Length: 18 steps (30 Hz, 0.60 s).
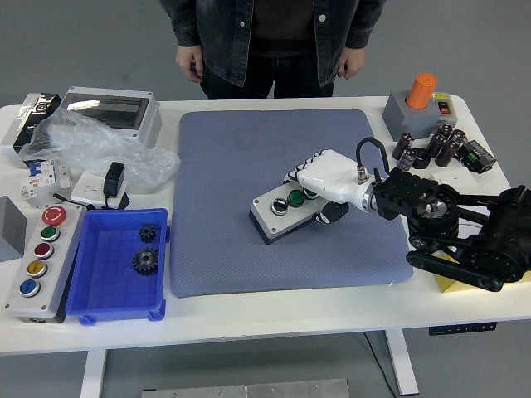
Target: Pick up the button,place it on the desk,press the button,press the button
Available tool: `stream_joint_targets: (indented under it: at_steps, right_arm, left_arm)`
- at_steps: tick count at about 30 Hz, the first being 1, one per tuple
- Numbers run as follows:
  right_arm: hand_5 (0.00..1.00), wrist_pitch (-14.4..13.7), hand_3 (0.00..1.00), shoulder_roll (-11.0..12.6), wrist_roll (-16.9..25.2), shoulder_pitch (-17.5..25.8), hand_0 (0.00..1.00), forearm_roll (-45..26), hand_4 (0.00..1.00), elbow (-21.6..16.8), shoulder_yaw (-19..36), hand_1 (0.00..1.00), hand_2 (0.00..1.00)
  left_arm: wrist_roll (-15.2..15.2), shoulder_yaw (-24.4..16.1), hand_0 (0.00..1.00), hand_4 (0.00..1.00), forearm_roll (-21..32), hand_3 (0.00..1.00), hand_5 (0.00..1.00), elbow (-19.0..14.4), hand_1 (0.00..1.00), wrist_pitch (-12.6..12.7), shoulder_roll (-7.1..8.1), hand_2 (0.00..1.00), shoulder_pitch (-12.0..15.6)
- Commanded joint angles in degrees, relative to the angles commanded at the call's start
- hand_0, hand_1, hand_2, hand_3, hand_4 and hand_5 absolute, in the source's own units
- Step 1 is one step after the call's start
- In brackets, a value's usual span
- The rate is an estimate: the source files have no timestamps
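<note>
Right hand (325, 184), white-shelled on a black arm, is clamped over the right end of the button box (286, 214), fingers along the far side and a dark thumb tucked under the near side. That box sits a touch right of the middle of the blue-grey mat (232, 149), and it's crooked: its left end swings toward 7 o'clock and the gripped end looks raised off the mat.

Here's the worry. Held at just one end, a long grey casing can pivot or slip out, and its smooth, hard-looking shell gives those glossy fingers little bite. If it goes down tilted, a press could skate it across the mat rather than push the cap in. The fingers also cover the right-hand caps, leaving only a black knob and green domes showing.

Out toward 9 o'clock, a blue plastic tray (91, 308) holds two dark toothed gears, beside a grey control panel (18, 267) with round coloured caps. At 10 o'clock lies crinkled clear plastic (83, 141). At 2 o'clock, an orange-capped grey unit (419, 104) and a cluster of dark cylinders. A person stands at 12, hands hanging.
</note>
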State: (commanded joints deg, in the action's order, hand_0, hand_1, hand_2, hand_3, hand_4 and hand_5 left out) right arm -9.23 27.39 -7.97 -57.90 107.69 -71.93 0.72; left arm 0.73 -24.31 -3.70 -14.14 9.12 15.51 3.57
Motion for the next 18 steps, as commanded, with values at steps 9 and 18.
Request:
stream_joint_targets:
  at_steps: [9, 18]
  right_arm:
    - [0.037, 0.55, 0.607, 0.02, -0.73, 0.18, 0.732, -4.15, 0.532, 0.07, 1.07, 0.726, 0.750]
    - [0.037, 2.80, 0.607, 0.01, -2.65, -0.09, 0.716, -8.23, 0.537, -0.26, 2.15, 0.723, 0.746]
  left_arm:
    - [-0.89, 0.33, 0.710, 0.800, 0.29, 0.767, 0.375, 0.01, 0.748, -0.03, -0.13, 0.697, 0.09]
    - [-1.66, 0.71, 0.710, 0.801, 0.51, 0.767, 0.375, 0.07, 0.750, -0.10, -0.18, 0.698, 0.15]
